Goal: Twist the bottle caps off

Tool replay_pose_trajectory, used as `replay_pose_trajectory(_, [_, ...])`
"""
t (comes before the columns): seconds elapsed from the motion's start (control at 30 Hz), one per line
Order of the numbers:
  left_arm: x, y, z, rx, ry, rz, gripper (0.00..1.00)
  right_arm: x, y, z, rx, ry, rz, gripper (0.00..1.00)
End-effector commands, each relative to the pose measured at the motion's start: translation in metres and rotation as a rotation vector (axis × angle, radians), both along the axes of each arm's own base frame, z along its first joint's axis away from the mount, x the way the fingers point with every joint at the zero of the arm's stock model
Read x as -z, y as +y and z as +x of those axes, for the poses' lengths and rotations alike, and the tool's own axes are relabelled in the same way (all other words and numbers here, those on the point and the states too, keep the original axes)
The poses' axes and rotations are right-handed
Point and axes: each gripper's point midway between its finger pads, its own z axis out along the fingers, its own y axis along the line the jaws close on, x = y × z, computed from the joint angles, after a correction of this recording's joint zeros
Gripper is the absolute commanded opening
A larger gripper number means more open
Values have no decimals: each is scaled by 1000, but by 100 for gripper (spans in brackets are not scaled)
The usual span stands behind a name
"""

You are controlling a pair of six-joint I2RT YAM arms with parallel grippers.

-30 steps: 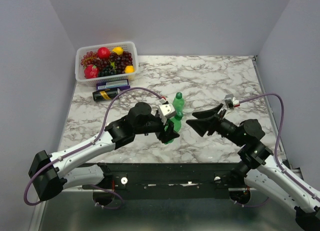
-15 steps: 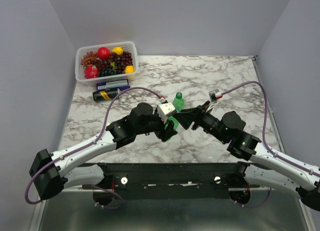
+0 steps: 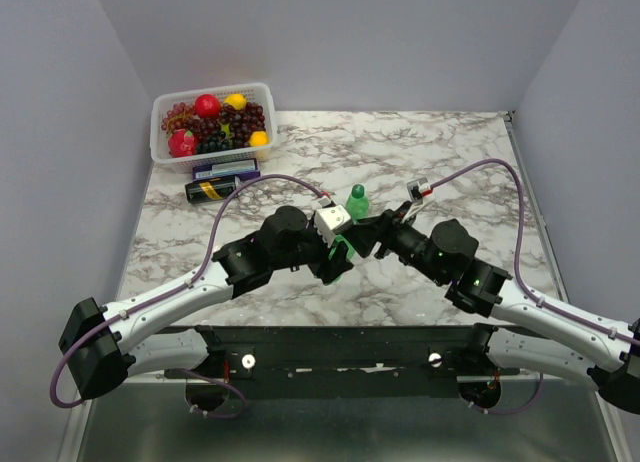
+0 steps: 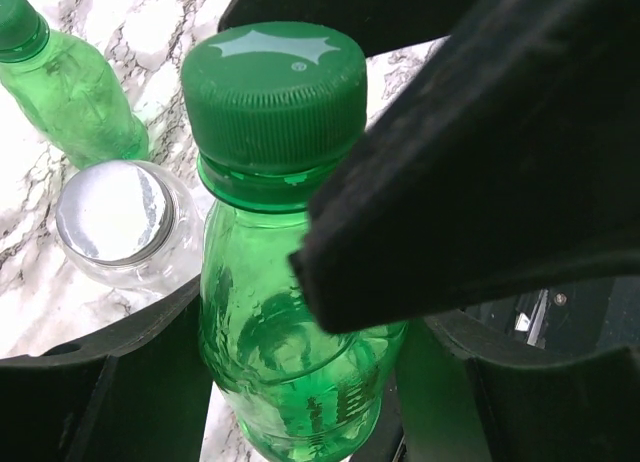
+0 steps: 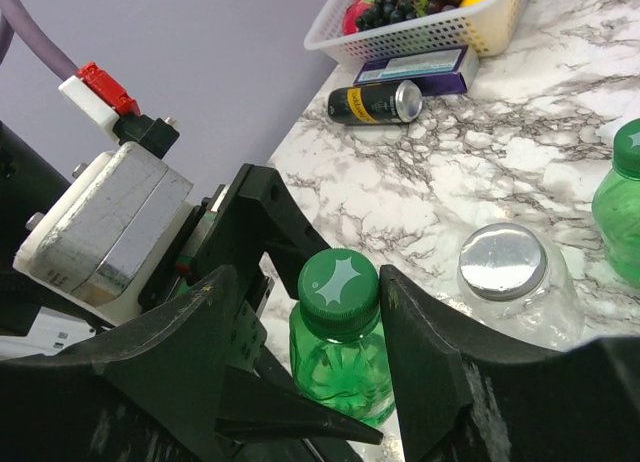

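Okay, nearest first: left claw is clamped on the body of a green bottle, below the shoulder. The bottle is held upright in the air above the front middle of the marbled tabletop. Its green cap is on the neck, with a star mark on top.

Right claw is at cap height from the right side, open, with one finger on each side of that cap. In the right wrist view there is a visible gap at the finger on the left. The other finger is right at the cap's edge; contact can't tell.

Just beyond stands a squat clear bottle on the tabletop, silver cap on. A second green bottle is just beside it, upright and capped, partly cut off in both wrist views.

Further back left, a dark can with a yellow label lies on its side. A flat purple box sits just behind it. In the far left corner is a white basket holding fruit: grapes plus red and yellow pieces.
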Motion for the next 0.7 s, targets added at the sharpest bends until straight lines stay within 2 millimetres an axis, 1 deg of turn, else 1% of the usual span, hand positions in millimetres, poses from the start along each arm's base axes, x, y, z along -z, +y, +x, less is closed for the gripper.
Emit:
replay_pose_trajectory(0.0, [-21,-8,4,7,-49,-34,3,-24,11,-4,-42,-47,54,66])
replay_pose_trajectory(0.2, [-19,-10,2,16,-48,-28,3,-28,16,-5,-56,-63,60,65])
replay_pose_trajectory(0.3, [-19,-11,0,29,-49,-30,3,-26,16,-3,-45,-64,53,60])
replay_pose_trajectory(0.33, [-19,-12,-1,35,-49,-31,3,-25,16,-2,-42,-64,49,53])
replay_pose_trajectory(0.4, [-21,-14,-6,65,-48,-43,3,-19,13,0,-27,-61,33,42])
replay_pose_trajectory(0.43, [-22,-15,-8,80,-50,-50,3,-18,11,1,-14,-65,32,33])
replay_pose_trajectory(0.47, [-26,-16,-11,99,-53,-64,3,-19,10,0,-18,-78,35,30])
replay_pose_trajectory(0.5, [-27,-17,-17,133,-49,-75,3,-13,8,0,-12,-84,19,27])
replay_pose_trajectory(0.53, [-29,-18,-20,151,-50,-83,3,-12,5,0,-12,-104,4,24])
replay_pose_trajectory(0.57, [-31,-19,-22,167,-52,-91,3,-16,0,-2,-14,-125,6,23])
replay_pose_trajectory(0.63, [-35,-22,-32,223,-40,-108,3,-14,-1,-11,-73,-167,-11,22])
replay_pose_trajectory(0.67, [-36,-23,-35,245,-33,-117,3,-20,-8,-13,-81,-193,1,21])
